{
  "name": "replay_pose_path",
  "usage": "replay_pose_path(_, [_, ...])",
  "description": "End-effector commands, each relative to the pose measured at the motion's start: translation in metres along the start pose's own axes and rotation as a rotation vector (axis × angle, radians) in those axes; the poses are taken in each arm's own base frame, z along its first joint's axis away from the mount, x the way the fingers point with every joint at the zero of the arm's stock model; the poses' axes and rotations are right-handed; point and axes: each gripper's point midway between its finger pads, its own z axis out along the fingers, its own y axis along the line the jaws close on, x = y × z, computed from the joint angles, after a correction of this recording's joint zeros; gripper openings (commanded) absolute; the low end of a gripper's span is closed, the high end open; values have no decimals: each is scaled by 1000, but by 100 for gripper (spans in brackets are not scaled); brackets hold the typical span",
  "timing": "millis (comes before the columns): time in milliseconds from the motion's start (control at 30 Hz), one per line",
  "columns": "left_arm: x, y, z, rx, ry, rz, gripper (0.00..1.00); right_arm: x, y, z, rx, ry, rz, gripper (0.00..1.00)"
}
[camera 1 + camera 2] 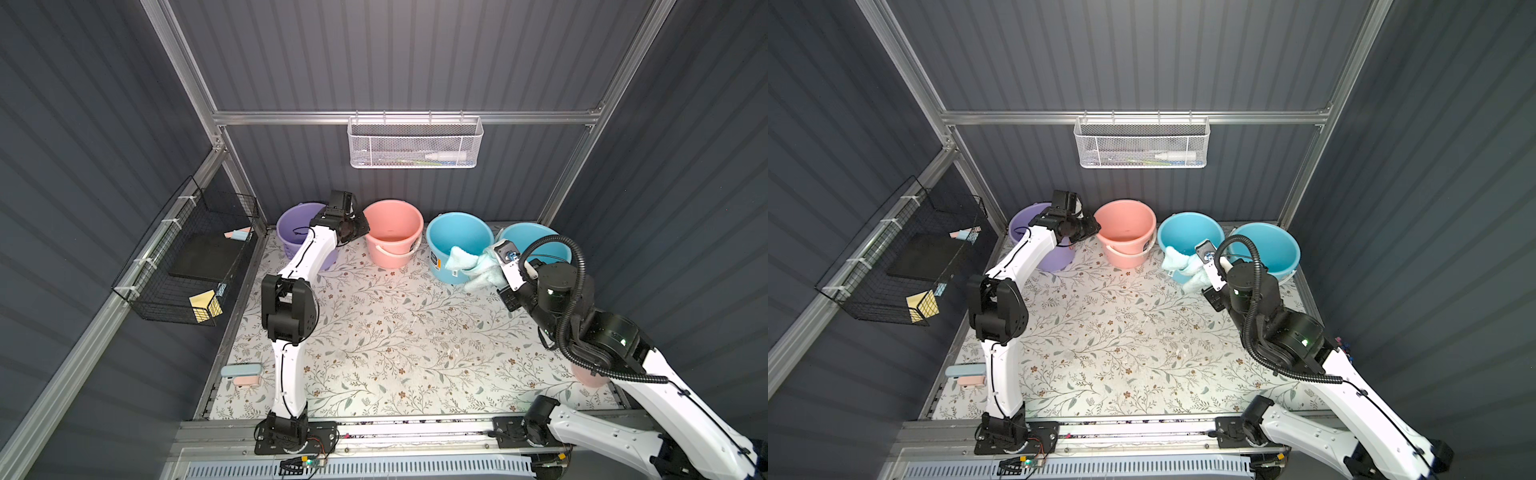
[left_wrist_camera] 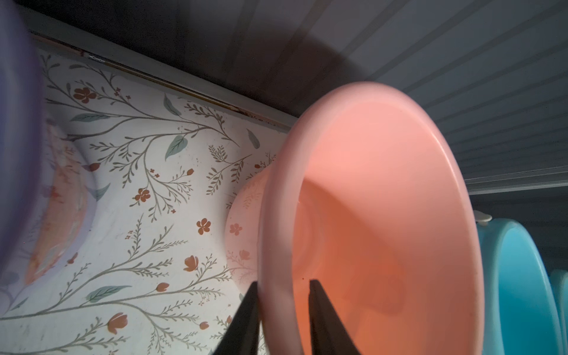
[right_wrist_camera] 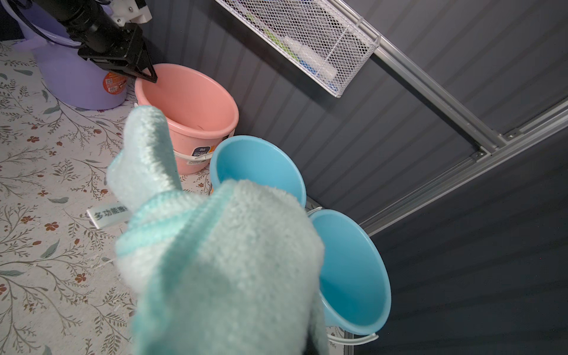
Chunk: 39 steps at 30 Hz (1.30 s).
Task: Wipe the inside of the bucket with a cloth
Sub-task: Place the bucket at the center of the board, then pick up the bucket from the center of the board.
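On the left wall, off the table (image 1: 395, 340): black wire basket (image 1: 166, 309), with a yellow sponge (image 1: 205, 307) at its near end. At the table's left edge, toward the near corner: pale blue case (image 1: 241, 370) just beside a pink case (image 1: 245, 380).

In the far left corner: purple bucket (image 1: 291, 230), upright, partly hidden behind the left arm (image 1: 307, 253). Next along the far edge: left claw (image 2: 282, 284), narrowly parted, astride the left side of the rim of the pink bucket (image 1: 395, 224). One finger outside the wall, one inside, with a thin gap on the inner side in the left wrist view. Pink bucket upright, white handle (image 1: 395, 252) down against its near side.

Above, hooked on the back rail (image 1: 291, 117): white mesh basket (image 1: 415, 143) with a white bottle (image 1: 446, 156) lying inside.

Further right along the far edge: blue bucket (image 1: 457, 232), upright. At its near right rim: the cloth (image 1: 473, 268), pale aqua, bunched and hanging, gripped by the right claw (image 1: 484, 261). That claw closed on it and buried in the folds, fingers hidden in the right wrist view. Cannot tell whether the cloth touches the rim or hangs just clear.

In the far right corner: second blue bucket (image 1: 1279, 245), upright, just beside the first, partly behind the black hose (image 1: 569, 299) of the right arm (image 1: 665, 374).
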Motion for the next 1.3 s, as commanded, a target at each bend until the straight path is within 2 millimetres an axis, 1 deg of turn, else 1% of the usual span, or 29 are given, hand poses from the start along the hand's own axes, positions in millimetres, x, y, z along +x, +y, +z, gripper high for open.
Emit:
replay_pose_path(0, [-15, -18, -21, 30, -37, 19, 37, -12, -9, -5, 23, -34, 15, 0])
replay_pose_path(100, [-23, -21, -32, 18, -60, 21, 41, -13, -10, -5, 23, -38, 15, 0])
replay_pose_path(167, [-29, -23, -44, 6, -88, 21, 45, -13, -10, -6, 23, -39, 13, 0])
replay_pose_path(200, [-34, -23, -51, -3, -107, 18, 47, -13, -10, -6, 24, -39, 13, 0])
replay_pose_path(300, [-45, -27, -75, -13, -172, -6, 48, -14, -10, -5, 26, -41, 10, 0])
replay_pose_path(333, [-50, -26, -84, -20, -200, -24, 50, -14, -10, -5, 26, -42, 9, 0])
replay_pose_path(433, [-56, -23, -105, -35, -273, -107, 50, -14, -8, -3, 24, -42, 6, 0])
replay_pose_path(567, [-60, -6, -125, -90, -366, -254, 52, -14, -6, -1, 17, -41, 6, 0])
replay_pose_path(600, [-62, 2, -131, -122, -400, -294, 52, -14, -6, -1, 15, -40, 6, 0])
replay_pose_path(700, [-54, 30, -140, -237, -443, -447, 53, -15, -5, -1, 9, -44, 9, 0])
replay_pose_path(800, [-40, 54, -140, -354, -435, -573, 54, -15, -4, -1, 3, -48, 13, 0])
replay_pose_path(900, [-33, 69, -134, -437, -427, -632, 67, -16, -2, 0, -4, -50, 13, 0])
replay_pose_path(967, [-30, 79, -131, -482, -428, -680, 71, -16, -1, 0, -8, -52, 17, 0])
replay_pose_path(1133, [-29, 111, -117, -533, -408, -795, 73, -16, 0, -1, -14, -56, 24, 0])
replay_pose_path(1267, [-32, 138, -110, -570, -412, -858, 73, -13, -1, -2, -6, -54, 26, 0])
